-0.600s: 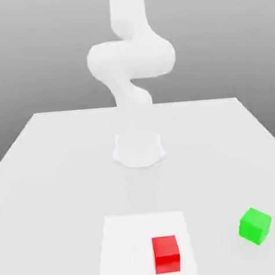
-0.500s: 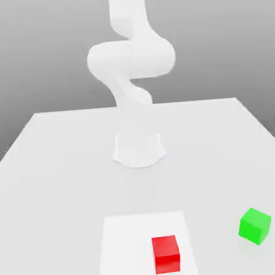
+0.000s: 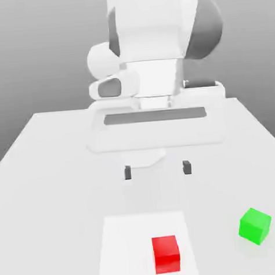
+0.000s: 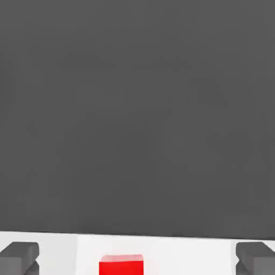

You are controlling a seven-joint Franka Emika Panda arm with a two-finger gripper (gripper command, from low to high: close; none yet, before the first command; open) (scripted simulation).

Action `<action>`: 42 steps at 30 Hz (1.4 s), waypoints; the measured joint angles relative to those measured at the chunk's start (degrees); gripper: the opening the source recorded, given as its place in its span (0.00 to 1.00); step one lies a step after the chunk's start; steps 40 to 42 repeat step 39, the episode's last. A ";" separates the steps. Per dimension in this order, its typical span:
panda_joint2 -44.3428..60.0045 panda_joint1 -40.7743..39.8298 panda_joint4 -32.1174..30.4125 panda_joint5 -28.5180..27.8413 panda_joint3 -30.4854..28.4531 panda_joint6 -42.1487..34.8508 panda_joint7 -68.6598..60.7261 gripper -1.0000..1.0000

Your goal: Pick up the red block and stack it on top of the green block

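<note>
Red block (image 3: 166, 254), glossy, seemingly cubic; green block (image 3: 254, 226) (tilted-looking); gripper (image 3: 157, 170) fingers wide apart.

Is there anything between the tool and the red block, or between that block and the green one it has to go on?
Nothing visible stands between the open tool and the red block, nor between that block and the green block; only tabletop and the white patch's edge lie there.
</note>
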 joint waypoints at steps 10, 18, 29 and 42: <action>20.75 1.27 -1.81 -1.00 -0.51 12.55 0.86 0.50; 22.55 1.38 -1.55 -1.29 -0.67 14.05 1.08 0.00; 8.38 10.60 -3.13 -0.64 10.39 1.35 -2.22 0.00; 17.02 17.70 -2.18 -7.65 10.50 8.58 1.55 1.00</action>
